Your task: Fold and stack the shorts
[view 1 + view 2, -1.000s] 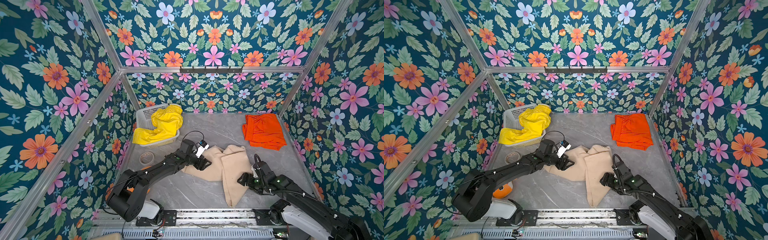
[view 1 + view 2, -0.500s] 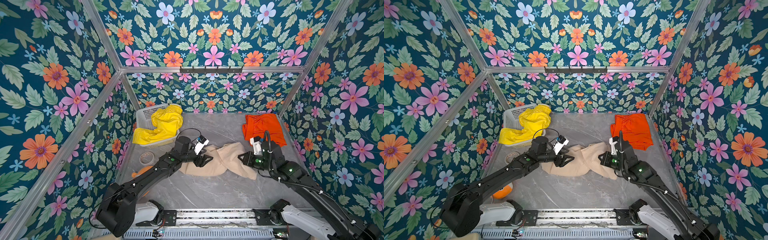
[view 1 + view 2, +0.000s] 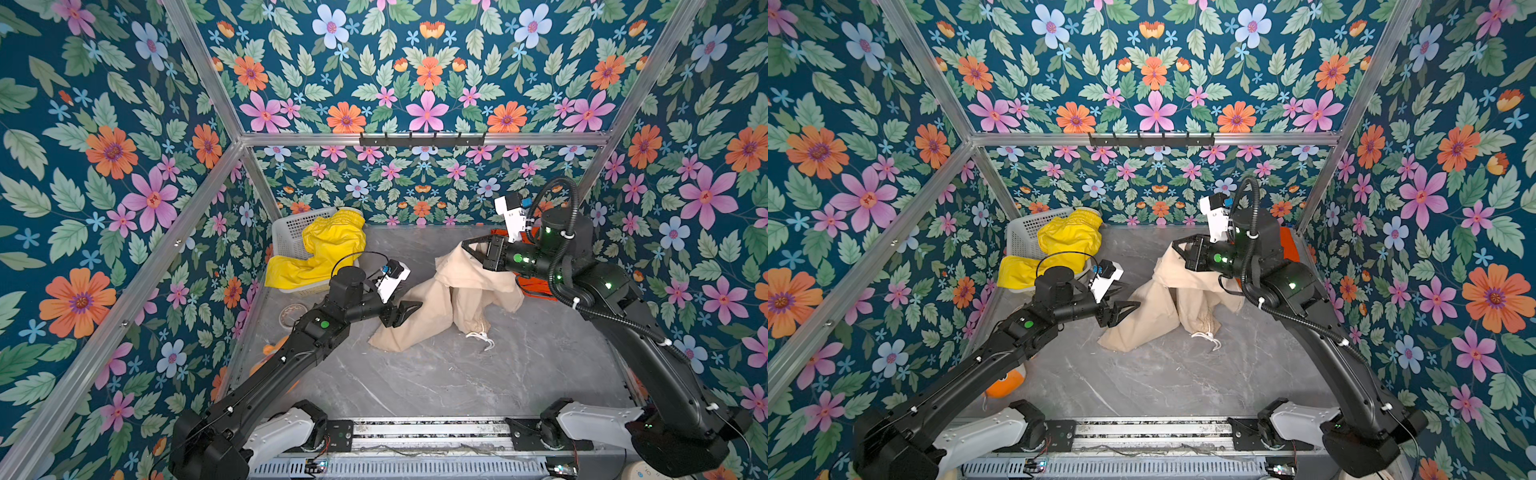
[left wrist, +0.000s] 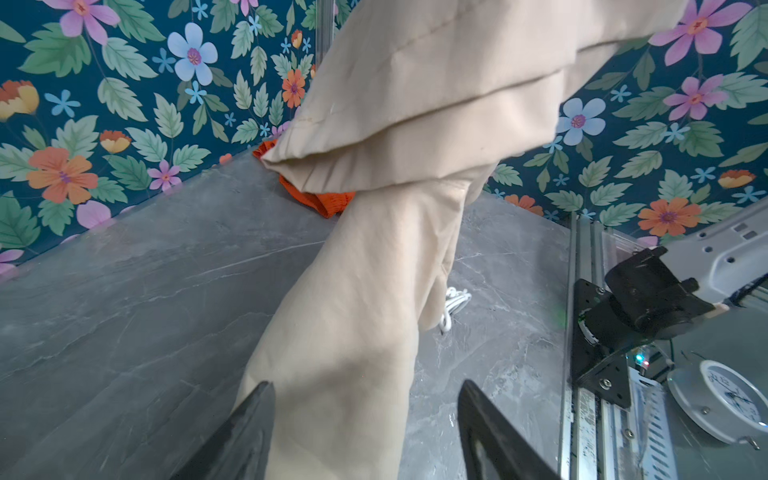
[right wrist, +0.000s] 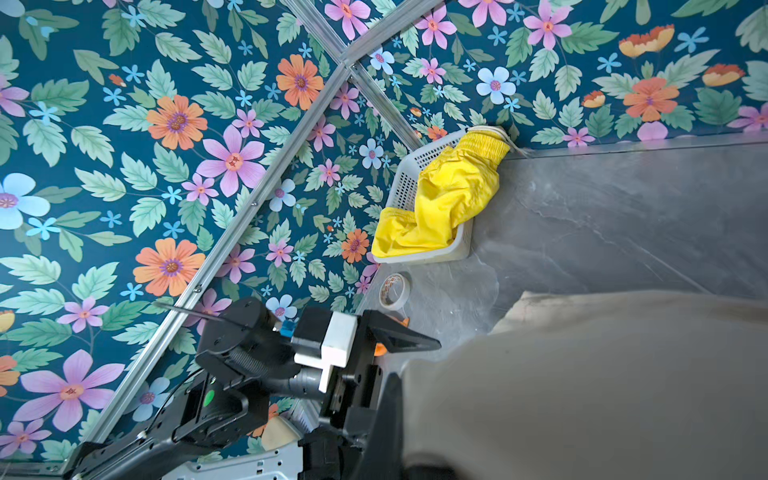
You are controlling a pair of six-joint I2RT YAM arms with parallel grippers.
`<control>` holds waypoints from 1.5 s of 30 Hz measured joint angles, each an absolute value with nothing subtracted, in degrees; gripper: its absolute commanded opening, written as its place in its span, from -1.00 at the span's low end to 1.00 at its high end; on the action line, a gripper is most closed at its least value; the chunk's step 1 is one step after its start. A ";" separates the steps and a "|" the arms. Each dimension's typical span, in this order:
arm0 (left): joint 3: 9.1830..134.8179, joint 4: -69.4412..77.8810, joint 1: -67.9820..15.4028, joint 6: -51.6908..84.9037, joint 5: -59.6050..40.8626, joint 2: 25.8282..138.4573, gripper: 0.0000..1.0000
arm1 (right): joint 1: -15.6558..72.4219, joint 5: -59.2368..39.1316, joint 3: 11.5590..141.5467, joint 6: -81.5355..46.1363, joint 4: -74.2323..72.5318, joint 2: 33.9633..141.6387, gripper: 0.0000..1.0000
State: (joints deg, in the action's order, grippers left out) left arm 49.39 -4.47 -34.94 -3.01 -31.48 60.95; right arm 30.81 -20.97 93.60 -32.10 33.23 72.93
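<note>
Lifting the beige shorts for a fold is, we judge, the step in hand. Our right gripper is clamped on one edge, raised over the far right of the table, and the cloth hangs from there to mid-surface. So the long axis runs steeply, high end at the pinch, low end splayed toward the near left, white drawstring resting on the surface. Our left gripper stands well open with a hanging fold between its jaws, gripping nothing. Next we need it to close on that fold so both can spread the shorts flat. The orange shorts lie in the far right corner, the yellow shorts in the basket at the far left.
</note>
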 measured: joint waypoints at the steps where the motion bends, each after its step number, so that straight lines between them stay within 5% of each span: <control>1: 49.12 -4.86 -34.94 -3.14 -30.96 60.84 0.40 | 30.72 -20.97 94.72 -31.20 33.15 75.26 -1.00; 5: 48.58 -6.52 -34.94 -2.94 -28.71 61.73 0.39 | 30.09 -20.78 98.85 -29.15 32.60 86.39 -0.88; 9: 48.58 -7.29 -34.94 -1.13 -25.98 64.16 0.36 | 27.92 -21.76 105.34 -28.10 31.40 100.75 -0.07; 14: 48.80 -7.73 -35.16 0.25 -23.94 67.68 0.36 | 25.43 -22.68 117.27 -26.79 35.07 116.31 0.60; 20: 49.87 -7.97 -36.84 -0.91 -23.92 71.40 0.38 | 25.63 -23.07 119.17 -23.18 37.87 113.25 0.62; 26: 51.88 -7.92 -40.56 -13.58 -29.15 78.46 0.40 | 24.69 -20.47 94.54 -21.82 33.34 96.44 0.62; 33: 68.45 -13.30 -45.91 -31.90 -29.89 96.92 0.50 | 20.32 -19.20 68.51 -24.05 25.85 77.25 0.61; 45: 79.79 -15.66 -54.04 -47.90 -23.62 115.24 0.53 | 12.05 -17.80 46.44 -28.10 26.81 52.84 0.61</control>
